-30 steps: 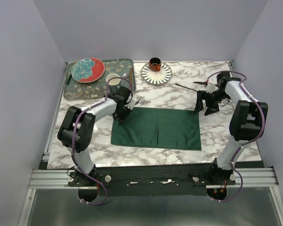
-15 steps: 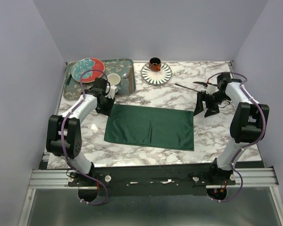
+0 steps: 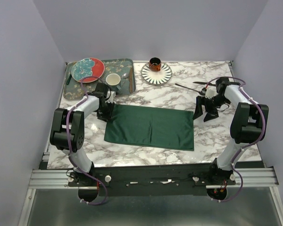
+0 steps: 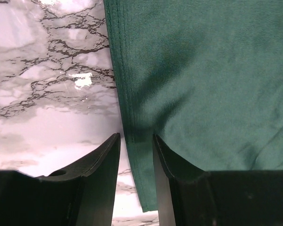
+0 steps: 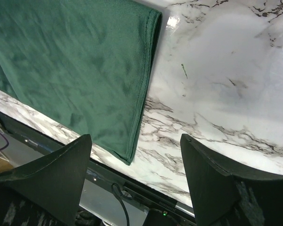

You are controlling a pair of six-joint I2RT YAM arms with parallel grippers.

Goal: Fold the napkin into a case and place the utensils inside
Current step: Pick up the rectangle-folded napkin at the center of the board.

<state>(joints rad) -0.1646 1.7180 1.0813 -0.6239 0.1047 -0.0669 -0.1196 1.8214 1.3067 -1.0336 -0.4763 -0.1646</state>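
Observation:
The dark green napkin (image 3: 151, 126) lies flat on the marble table (image 3: 217, 136) as a wide folded rectangle. My left gripper (image 3: 105, 112) is low at its far left corner. In the left wrist view the fingers (image 4: 104, 160) stand a little apart astride the napkin's hemmed edge (image 4: 127, 103) without pinching it, so the left gripper (image 4: 136, 141) is open. My right gripper (image 3: 203, 109) hangs wide open just off the napkin's right edge; the right wrist view shows it (image 5: 136, 139) holding nothing above the cloth's corner (image 5: 75, 61). The two black utensils (image 3: 187, 88) lie on the table behind the right gripper.
A patterned tray (image 3: 75, 89) at the back left carries a red and teal plate (image 3: 87, 69), a pale cup (image 3: 113, 79) and a silver spoon (image 3: 125, 75). A striped plate (image 3: 162, 75) with a small dark cup (image 3: 154, 63) stands at the back middle. The table's front edge (image 5: 146, 188) is close.
The left gripper slid left along the napkin's far edge, dragging the cloth a little left, then opened and let go at the corner. The right arm barely moved.

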